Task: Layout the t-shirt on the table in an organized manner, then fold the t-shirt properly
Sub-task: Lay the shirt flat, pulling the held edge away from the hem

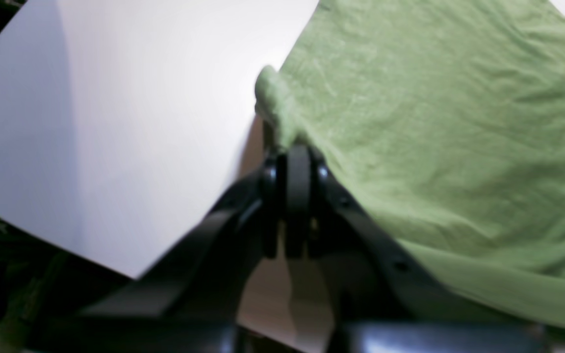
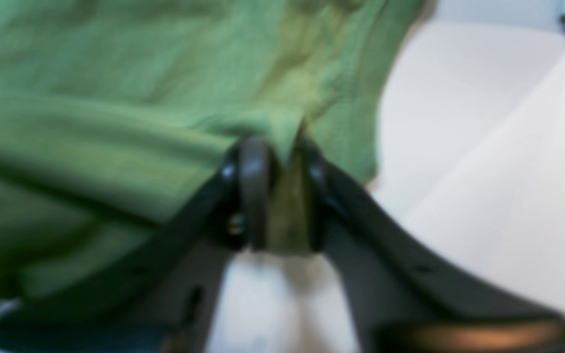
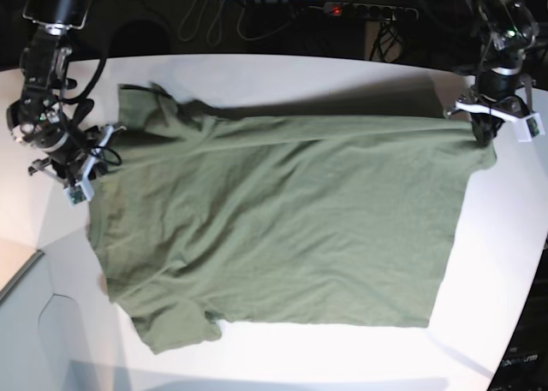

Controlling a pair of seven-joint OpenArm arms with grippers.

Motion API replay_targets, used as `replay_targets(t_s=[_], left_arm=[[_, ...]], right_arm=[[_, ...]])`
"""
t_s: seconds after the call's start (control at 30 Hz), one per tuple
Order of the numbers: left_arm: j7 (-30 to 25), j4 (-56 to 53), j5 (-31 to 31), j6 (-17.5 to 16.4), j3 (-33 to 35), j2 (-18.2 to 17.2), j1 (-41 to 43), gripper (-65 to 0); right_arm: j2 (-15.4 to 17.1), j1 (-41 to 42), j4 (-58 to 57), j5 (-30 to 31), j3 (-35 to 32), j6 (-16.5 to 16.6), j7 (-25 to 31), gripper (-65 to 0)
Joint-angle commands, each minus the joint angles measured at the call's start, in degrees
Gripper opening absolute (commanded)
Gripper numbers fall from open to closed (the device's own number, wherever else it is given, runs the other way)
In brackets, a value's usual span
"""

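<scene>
The olive-green t-shirt (image 3: 282,220) lies spread out on the white table (image 3: 342,74), neck end at the base view's left and hem at its right. My left gripper (image 3: 482,134) is shut on the far hem corner; in the left wrist view its tips (image 1: 295,149) pinch the cloth (image 1: 434,122) well above the table (image 1: 140,98). My right gripper (image 3: 92,156) is at the shirt's far shoulder. In the blurred right wrist view the right gripper (image 2: 282,147) has its jaws parted, with a fold of the shirt (image 2: 115,98) lying between them.
Cables and a power strip (image 3: 368,12) run along the dark floor behind the table's far edge. The table's curved edge passes close to the left arm on the right. A grey panel (image 3: 34,322) sits at the lower left.
</scene>
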Motion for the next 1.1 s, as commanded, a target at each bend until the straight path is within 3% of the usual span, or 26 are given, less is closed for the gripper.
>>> replay_targets(t_s=[0.0, 0.13, 0.2, 0.43, 0.7, 1.07], left_arm=[[-1.66, 0.87, -0.39, 0.13, 0.42, -0.6, -0.13, -63.8], [-1.66, 0.87, -0.39, 0.13, 0.6, -0.51, -0.04, -63.8], [-1.66, 0.78, -0.39, 0.13, 0.6, -0.42, -0.04, -63.8], [-1.66, 0.43, -0.39, 0.13, 0.6, 0.63, -0.04, -63.8], [-1.66, 0.43, -0.39, 0.13, 0.6, 0.55, 0.04, -63.8], [-1.66, -0.71, -0.39, 0.13, 0.6, 0.63, -0.04, -63.8]], right_arm=[[1.15, 1.47, 0.88, 0.42, 1.2, 0.17, 1.16, -46.4], [0.18, 0.94, 3.87, 0.42, 6.65, 0.17, 1.16, -30.8], [-1.22, -1.34, 7.65, 0.42, 8.76, 0.17, 1.16, -26.7], [-7.11, -11.8, 14.68, 0.51, 9.38, 0.17, 1.16, -26.9], [-11.42, -12.24, 9.94, 0.51, 9.47, 0.17, 1.16, -26.9], [-14.67, -12.16, 6.68, 0.51, 9.29, 0.17, 1.07, -26.7]])
